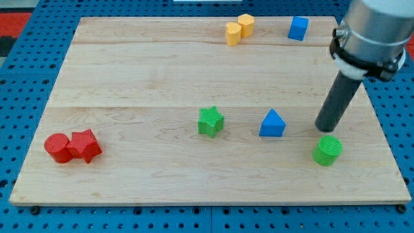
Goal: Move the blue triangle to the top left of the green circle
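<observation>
The blue triangle lies on the wooden board, right of centre. The green circle is a short cylinder to the triangle's lower right, near the view's right edge. My tip rests on the board just above the green circle and to the right of the blue triangle, apart from both. The dark rod rises from it up to the grey arm at the view's top right.
A green star sits left of the triangle. A red cylinder and a red block touch at the lower left. Two yellow blocks and a blue cube lie along the top edge.
</observation>
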Available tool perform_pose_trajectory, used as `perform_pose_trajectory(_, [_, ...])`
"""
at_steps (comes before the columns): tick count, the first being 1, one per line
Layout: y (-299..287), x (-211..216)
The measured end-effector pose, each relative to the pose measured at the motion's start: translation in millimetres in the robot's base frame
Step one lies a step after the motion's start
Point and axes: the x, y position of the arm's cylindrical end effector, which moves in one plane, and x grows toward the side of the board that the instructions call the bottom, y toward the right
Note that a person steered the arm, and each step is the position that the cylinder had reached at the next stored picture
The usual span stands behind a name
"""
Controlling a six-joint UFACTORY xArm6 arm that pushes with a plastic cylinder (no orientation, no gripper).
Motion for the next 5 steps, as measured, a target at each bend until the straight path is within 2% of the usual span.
perform_pose_trajectory(2, [-129.7, 0.7])
perform_pose_trajectory(3, [-162.0, 0.7])
perform_pose_trajectory(4, [-175.6, -11.0])
perform_pose_trajectory(5, [-145.4, -18.8])
